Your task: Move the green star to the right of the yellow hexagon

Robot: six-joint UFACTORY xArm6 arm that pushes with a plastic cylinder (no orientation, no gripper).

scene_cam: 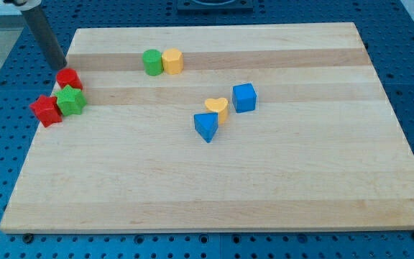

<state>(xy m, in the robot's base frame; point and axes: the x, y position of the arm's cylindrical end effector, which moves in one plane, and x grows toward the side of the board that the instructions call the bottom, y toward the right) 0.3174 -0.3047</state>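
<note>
My tip (61, 66), a bare rod with no end effector jaws, sits just above the red block (69, 78), probably to come around behind the green star (71, 101) and drive it toward the yellow hexagon (172, 61).

Green star (71, 101); yellow hexagon (172, 61)

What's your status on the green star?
My tip at the view's top left, just above the red block. Green star wedged between it and the red star, not yet moved. Yellow hexagon beside green cylinder.

my tip (60, 66) nr red block (69, 78), green star (71, 101) maybe touching
</note>
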